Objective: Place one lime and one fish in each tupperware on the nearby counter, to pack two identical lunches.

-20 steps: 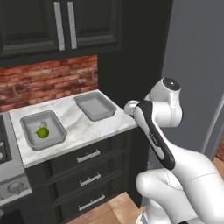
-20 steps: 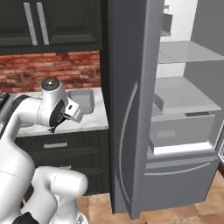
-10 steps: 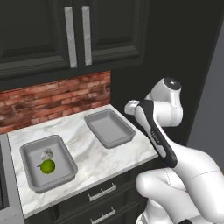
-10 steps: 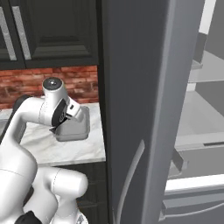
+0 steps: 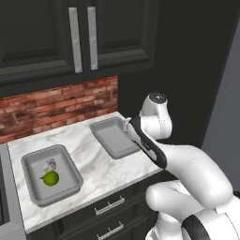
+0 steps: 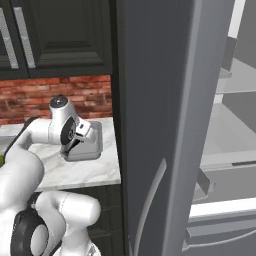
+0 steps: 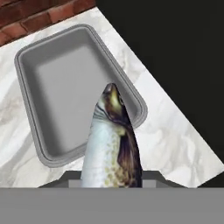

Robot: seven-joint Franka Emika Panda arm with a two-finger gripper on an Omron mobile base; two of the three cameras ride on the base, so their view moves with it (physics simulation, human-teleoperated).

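1. Both base views have shifted as a whole since the earlier frames: the camera has moved nearer the counter (image 5: 93, 154), which now looms larger; the trays hold the same places on the marble.
2. Lower left of the left base view: first tupperware (image 5: 33, 190), holding a lime (image 5: 50, 178) with a small pale grey item (image 5: 49, 164) touching it at the back, too small to identify.
3. Centre of the left base view: second tupperware (image 5: 110, 136), nothing in it; in the hand view the same tray (image 7: 65, 83) lies at upper left, near the counter's right end.
4. Centre to lower right of the left base view: white arm, elbow over the counter edge beside the second tray.
5. Bottom centre of the hand view: gripper (image 7: 111, 181) clenched on a fish (image 7: 111, 144), speckled silver and brown, head pointing up the frame over the tray's near rim.
6. Right half of the right base view: dark fridge door (image 6: 165, 125), shelves beyond.
7. Writing, brands, labels: none legible.
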